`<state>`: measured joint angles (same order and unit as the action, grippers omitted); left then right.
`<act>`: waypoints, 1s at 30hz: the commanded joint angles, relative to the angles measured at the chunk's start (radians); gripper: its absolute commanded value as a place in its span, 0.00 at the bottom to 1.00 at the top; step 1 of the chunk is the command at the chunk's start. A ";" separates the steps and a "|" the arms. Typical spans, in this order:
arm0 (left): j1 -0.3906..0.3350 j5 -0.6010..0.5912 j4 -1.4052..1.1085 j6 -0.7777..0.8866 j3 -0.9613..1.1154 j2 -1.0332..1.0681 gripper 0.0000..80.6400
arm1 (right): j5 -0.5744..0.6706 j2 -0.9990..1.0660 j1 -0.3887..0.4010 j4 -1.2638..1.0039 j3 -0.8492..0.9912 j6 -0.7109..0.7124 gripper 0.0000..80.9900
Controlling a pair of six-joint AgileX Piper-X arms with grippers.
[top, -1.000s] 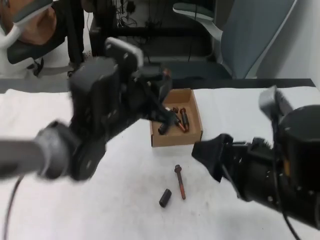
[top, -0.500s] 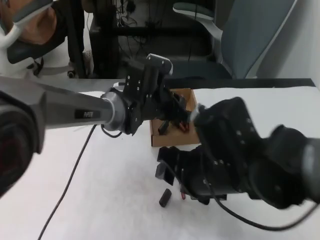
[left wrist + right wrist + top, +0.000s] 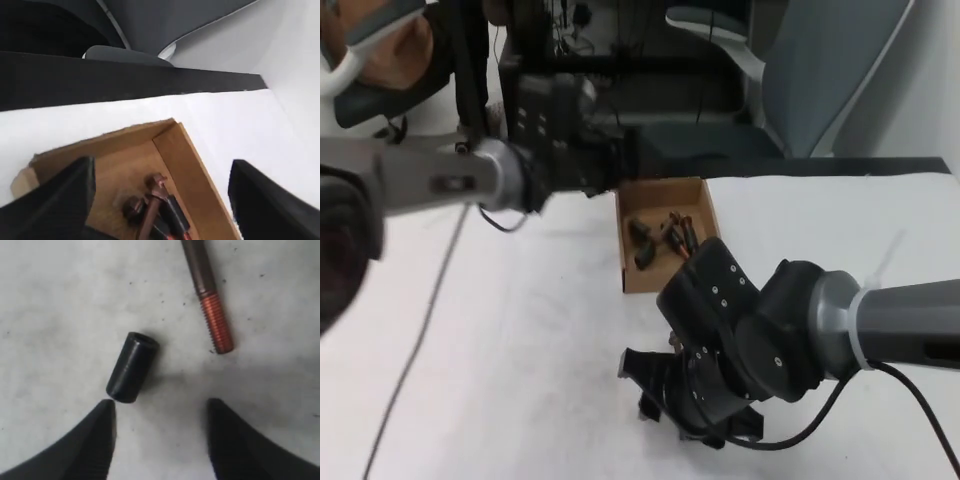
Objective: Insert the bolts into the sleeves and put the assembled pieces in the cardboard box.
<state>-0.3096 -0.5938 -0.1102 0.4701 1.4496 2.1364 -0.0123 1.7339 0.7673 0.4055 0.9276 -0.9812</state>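
A short black sleeve point(image 3: 132, 367) lies on the white bench, and close beside it lies a loose bolt point(image 3: 207, 300) with a copper-coloured threaded end. My right gripper point(image 3: 162, 440) hovers open just above them, one fingertip point(image 3: 102, 432) near the sleeve's end; in the high view the right gripper point(image 3: 655, 388) covers both parts. The cardboard box point(image 3: 660, 282) holds several assembled pieces point(image 3: 665, 235). My left gripper point(image 3: 160, 210) is open above the box's point(image 3: 192, 165) far corner, with nothing between its fingers; the high view shows the left gripper point(image 3: 612, 165) at the bench's far edge.
A black strip point(image 3: 130, 80) runs along the bench's far edge just behind the box. An office chair point(image 3: 820, 70) and dark stands are beyond it. White bench surface point(image 3: 500, 350) stretches to the left of the right arm.
The left arm has drawn back from over the box towards the far edge. The right arm has swung in from the right and lowered over the loose bolt and sleeve.
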 commanded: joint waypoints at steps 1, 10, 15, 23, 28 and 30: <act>0.049 -0.122 0.081 -0.005 0.011 -0.053 0.87 | -0.043 -0.001 0.000 0.001 0.019 -0.016 0.55; 0.135 -0.277 0.323 -0.089 -0.035 -0.139 0.87 | -0.072 -0.001 0.000 0.083 0.057 -0.098 0.59; 0.138 -0.199 0.359 -0.168 -0.186 -0.247 0.87 | -0.121 0.008 0.000 0.189 0.108 -0.099 0.59; 0.138 -0.143 0.262 -0.183 -0.424 -0.395 0.87 | -0.106 0.100 0.000 0.207 0.207 -0.099 0.59; 0.155 -0.140 0.259 -0.203 -0.509 -0.430 0.87 | -0.094 0.161 0.000 0.272 0.255 -0.092 0.59; 0.170 -0.137 0.253 -0.209 -0.534 -0.438 0.87 | -0.068 0.177 0.003 0.283 0.266 -0.096 0.59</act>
<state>-0.1555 -0.7406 0.1573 0.2765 0.9392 1.7210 -0.1073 1.8934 0.7673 0.6587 1.1769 -1.0782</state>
